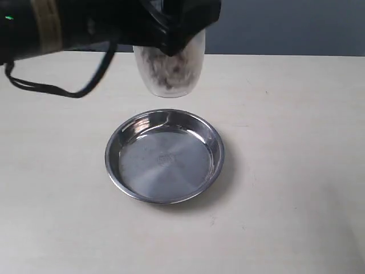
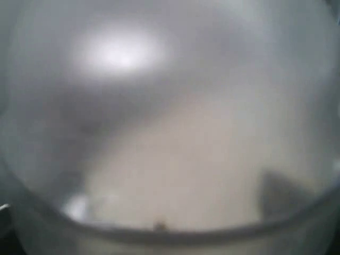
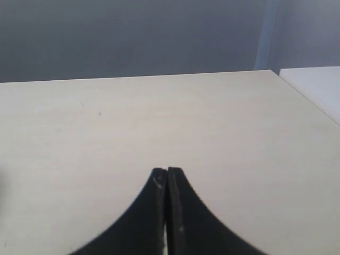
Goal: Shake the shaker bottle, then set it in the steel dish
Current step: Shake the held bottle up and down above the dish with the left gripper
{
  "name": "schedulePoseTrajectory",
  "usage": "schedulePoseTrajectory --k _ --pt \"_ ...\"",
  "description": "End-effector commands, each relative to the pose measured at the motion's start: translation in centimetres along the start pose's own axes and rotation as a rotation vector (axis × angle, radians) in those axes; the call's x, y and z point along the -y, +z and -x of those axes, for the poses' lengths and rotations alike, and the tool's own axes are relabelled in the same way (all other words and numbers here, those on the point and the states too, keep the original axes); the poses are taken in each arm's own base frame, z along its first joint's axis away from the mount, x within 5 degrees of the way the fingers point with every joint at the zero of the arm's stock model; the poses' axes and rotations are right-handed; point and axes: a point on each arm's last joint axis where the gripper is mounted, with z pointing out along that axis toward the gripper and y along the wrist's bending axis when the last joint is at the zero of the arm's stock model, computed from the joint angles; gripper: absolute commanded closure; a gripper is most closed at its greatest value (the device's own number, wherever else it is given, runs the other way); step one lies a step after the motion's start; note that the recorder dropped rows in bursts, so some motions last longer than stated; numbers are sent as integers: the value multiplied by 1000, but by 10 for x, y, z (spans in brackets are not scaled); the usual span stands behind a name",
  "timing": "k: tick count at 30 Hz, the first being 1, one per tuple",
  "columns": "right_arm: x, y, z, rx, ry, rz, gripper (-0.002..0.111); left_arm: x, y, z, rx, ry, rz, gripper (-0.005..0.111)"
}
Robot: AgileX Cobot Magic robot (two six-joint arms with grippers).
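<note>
Shaker bottle (image 1: 170, 71): I see it at the top centre of the exterior view, its clear wall blurred, with a smear of brown pellets inside. Only the lower, rounded part shows, because the upper part is covered by the black body of the left gripper (image 1: 174, 34). In the left wrist view the shaker bottle (image 2: 170, 133) fills almost the whole frame as a hazy, translucent surface, too close to make out any detail.

Left gripper: the jaws are around the upper part of the bottle. The contact points themselves are hidden, but the jaws stand wide apart. The arm enters from the upper left of the frame, and a black cable (image 1: 57, 89) loops below it.

Steel dish (image 1: 165, 171): it sits at the centre of the frame, flat on the tabletop (image 1: 296, 171), just below the bottle in the picture and not touching it. The dish holds nothing, and a small stamped mark shows at the middle of its bottom.

Right gripper (image 3: 167, 180): it is visible in the right wrist view only. The jaws are pressed together tip to tip and grip nothing; below them lies bare tabletop, with a grey wall beyond its far edge.
</note>
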Motion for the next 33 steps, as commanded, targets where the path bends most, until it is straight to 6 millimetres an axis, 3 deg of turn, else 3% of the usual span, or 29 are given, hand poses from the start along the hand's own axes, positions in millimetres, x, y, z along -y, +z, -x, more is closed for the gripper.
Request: schedulePoseTrajectory --k 1,4,5,6,9,10,11,14,15,17,19,20,21,22,24,25,26,28,30,31,32,33 --pt "0 0 1 16 -1 -4 109 -8 21 -67 -226 -116 45 106" --pt "0 0 1 16 -1 -4 109 12 -10 29 104 24 -67 106" --pt "0 0 1 16 -1 -4 109 11 -17 40 120 39 -17 106" --pt "0 0 1 16 -1 -4 109 7 -15 29 69 -2 36 106" --pt "0 0 1 16 -1 -4 109 -6 10 -52 -212 -43 107 106" --pt "0 0 1 16 -1 -4 109 -6 15 -64 -248 -63 93 106" --pt "0 0 1 16 -1 -4 109 -4 15 -59 -225 -81 73 106" --pt "0 0 1 16 -1 -4 109 18 -12 15 56 45 -81 106" --pt "0 0 1 16 -1 -4 109 16 -17 22 70 55 -48 106" --pt "0 0 1 16 -1 -4 109 6 -7 -12 -57 -19 27 106" --pt "0 0 1 16 -1 -4 109 -6 12 -84 -306 -56 77 106" --pt "0 0 1 16 -1 -4 109 -8 16 -98 -357 -61 91 106" --pt "0 0 1 16 -1 -4 109 -7 17 -93 -340 -74 83 106" --pt "0 0 1 16 -1 -4 109 -2 13 -76 -271 -72 45 106" --pt "0 0 1 18 -1 -4 109 12 -5 -13 -41 28 -47 106" --pt "0 0 1 18 -1 -4 109 13 -12 9 26 83 -33 106" --pt "0 0 1 16 -1 -4 109 11 -15 14 35 77 3 106" --pt "0 0 1 16 -1 -4 109 3 -6 -19 -82 -12 54 106" --pt "0 0 1 16 -1 -4 109 -4 10 -78 -280 -50 71 106" --pt "0 0 1 16 -1 -4 109 -5 15 -87 -312 -57 72 106" --pt "0 0 1 16 -1 -4 109 -4 14 -82 -291 -79 60 106" --pt "0 0 1 16 -1 -4 109 4 7 -55 -183 -68 -1 106"
